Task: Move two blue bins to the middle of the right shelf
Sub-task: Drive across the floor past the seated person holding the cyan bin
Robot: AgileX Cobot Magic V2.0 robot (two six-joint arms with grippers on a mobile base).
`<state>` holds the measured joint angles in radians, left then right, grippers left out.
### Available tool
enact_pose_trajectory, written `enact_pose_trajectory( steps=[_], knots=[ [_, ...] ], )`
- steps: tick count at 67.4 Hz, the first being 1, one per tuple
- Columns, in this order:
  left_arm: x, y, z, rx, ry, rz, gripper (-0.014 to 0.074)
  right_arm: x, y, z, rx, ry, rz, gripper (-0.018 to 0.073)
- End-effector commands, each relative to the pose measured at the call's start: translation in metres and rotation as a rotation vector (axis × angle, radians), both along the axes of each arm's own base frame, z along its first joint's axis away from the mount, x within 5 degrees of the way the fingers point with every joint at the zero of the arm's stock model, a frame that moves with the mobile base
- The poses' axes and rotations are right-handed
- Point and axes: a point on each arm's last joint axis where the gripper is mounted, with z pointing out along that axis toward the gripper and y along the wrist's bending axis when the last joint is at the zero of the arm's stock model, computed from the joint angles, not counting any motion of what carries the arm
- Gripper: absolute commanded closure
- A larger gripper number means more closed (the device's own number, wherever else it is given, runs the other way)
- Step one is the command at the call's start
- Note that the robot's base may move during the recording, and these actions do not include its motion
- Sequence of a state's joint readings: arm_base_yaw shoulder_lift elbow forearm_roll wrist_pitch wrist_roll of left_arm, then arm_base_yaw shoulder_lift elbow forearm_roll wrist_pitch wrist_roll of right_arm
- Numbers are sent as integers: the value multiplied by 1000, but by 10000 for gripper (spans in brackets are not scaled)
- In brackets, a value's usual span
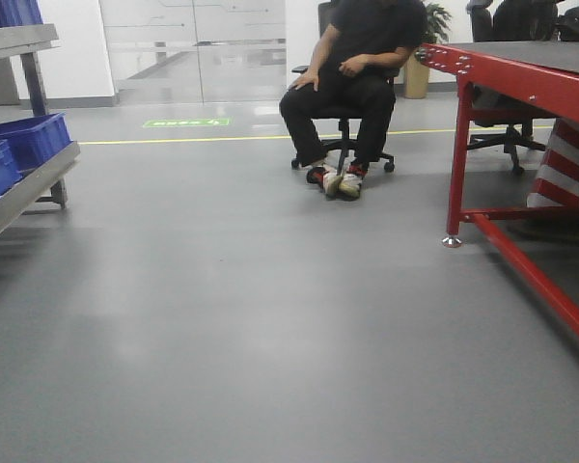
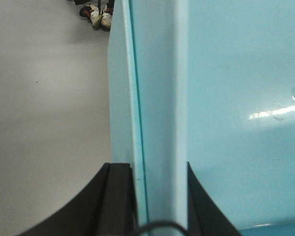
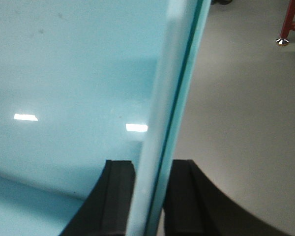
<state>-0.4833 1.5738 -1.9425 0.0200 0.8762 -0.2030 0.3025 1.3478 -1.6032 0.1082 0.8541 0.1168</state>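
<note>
The blue bin hangs between both arms, the left gripper and right gripper each clamped on an opposite side wall running straight ahead.

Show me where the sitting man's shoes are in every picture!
Front view: the shoes are in the upper middle, on the grey floor.
Left wrist view: the shoes are at the top edge, just left of the pale blue bin that the left hand pinches.
Right wrist view: not in it.
Shared landmark: the grey floor, seen in all three.
</note>
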Motion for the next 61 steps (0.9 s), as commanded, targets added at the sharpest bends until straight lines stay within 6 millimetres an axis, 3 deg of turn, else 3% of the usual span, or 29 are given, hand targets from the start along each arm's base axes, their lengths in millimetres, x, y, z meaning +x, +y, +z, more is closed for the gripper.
enact_pose_trajectory(
  steps=[1,61],
  knots=[
    [-5,0,23,-115,-137,-13,707,-5,-1,14,17,-93,10,713],
    [-5,0,23,-115,-138,-13,707,-5,-1,14,17,-93,10,713]
  ],
)
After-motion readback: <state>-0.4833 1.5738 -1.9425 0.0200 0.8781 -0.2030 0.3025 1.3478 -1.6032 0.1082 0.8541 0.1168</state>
